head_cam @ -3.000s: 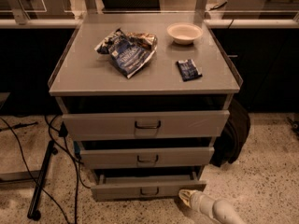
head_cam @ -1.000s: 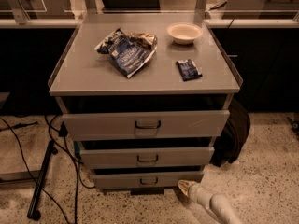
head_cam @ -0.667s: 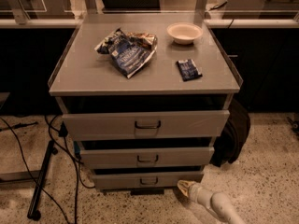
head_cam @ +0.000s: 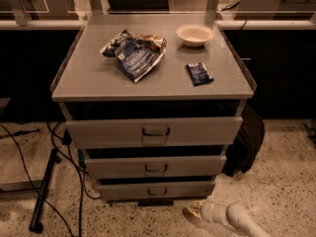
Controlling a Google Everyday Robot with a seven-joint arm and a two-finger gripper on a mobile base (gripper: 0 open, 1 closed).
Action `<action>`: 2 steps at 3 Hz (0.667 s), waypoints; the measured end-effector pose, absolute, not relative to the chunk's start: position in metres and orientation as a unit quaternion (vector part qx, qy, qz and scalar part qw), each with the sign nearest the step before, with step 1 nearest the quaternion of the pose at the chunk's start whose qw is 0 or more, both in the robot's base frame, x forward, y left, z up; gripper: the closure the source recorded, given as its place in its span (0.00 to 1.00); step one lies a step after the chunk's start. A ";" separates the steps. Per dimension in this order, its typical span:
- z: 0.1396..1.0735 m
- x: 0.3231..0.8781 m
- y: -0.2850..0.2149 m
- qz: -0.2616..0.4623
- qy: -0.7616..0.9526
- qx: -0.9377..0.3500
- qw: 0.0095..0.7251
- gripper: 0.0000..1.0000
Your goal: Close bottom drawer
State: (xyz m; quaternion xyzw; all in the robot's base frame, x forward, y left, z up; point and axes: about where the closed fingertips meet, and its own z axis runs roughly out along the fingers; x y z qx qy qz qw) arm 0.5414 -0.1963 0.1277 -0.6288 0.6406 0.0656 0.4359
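The bottom drawer (head_cam: 155, 189) is the lowest and slimmest grey front of the cabinet, with a small dark loop handle at its centre. Its front sits back under the middle drawer (head_cam: 156, 167), about in line with it. My gripper (head_cam: 191, 213) is low near the floor, just below and to the right of the bottom drawer's front, a short gap away from it. Its white arm runs off to the lower right.
The top drawer (head_cam: 155, 131) stands a little out. On the cabinet top (head_cam: 89, 78) lie a blue snack bag (head_cam: 134, 55), a white bowl (head_cam: 194, 34) and a small dark packet (head_cam: 199, 74). Black cables (head_cam: 59, 167) and a stand lie left; a dark bag (head_cam: 247, 137) sits right.
The bottom drawer has gone from pulled out to pushed back in. My gripper followed it in toward the cabinet and has since drawn slightly back.
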 end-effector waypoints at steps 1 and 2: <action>0.129 0.501 -0.192 0.137 0.659 -0.641 0.369 1.00; 0.124 0.489 -0.196 0.157 0.682 -0.624 0.348 0.84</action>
